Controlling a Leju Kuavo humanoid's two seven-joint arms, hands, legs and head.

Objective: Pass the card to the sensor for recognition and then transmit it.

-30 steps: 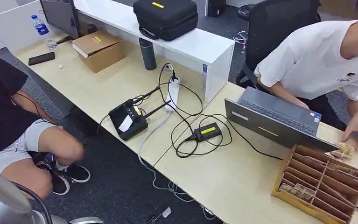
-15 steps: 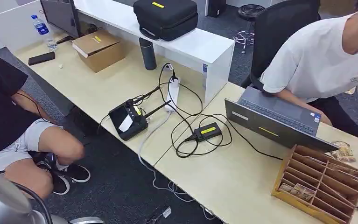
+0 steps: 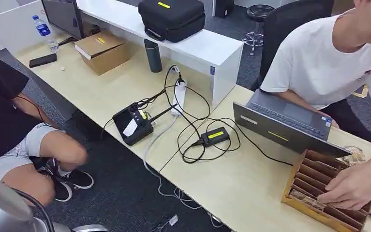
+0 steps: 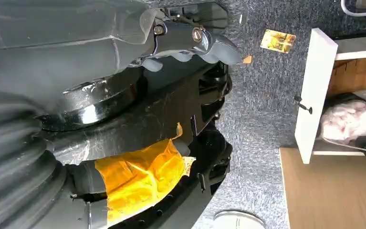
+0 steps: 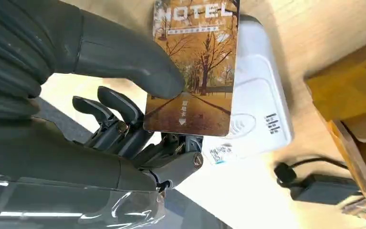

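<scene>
Wooden organizer (image 3: 314,180) w/ person's hand (image 3: 350,187) in it, laptop (image 3: 289,123) just behind.

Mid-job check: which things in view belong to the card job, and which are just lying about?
Belongs to the job:
- brown hotel key card, pinched by the right robot hand
- white card sensor box just behind the card
- wooden slotted card rack, a person's hand resting on it

Lying about:
- grey laptop
- black zip case
- cardboard box
- plastic water bottle
</scene>
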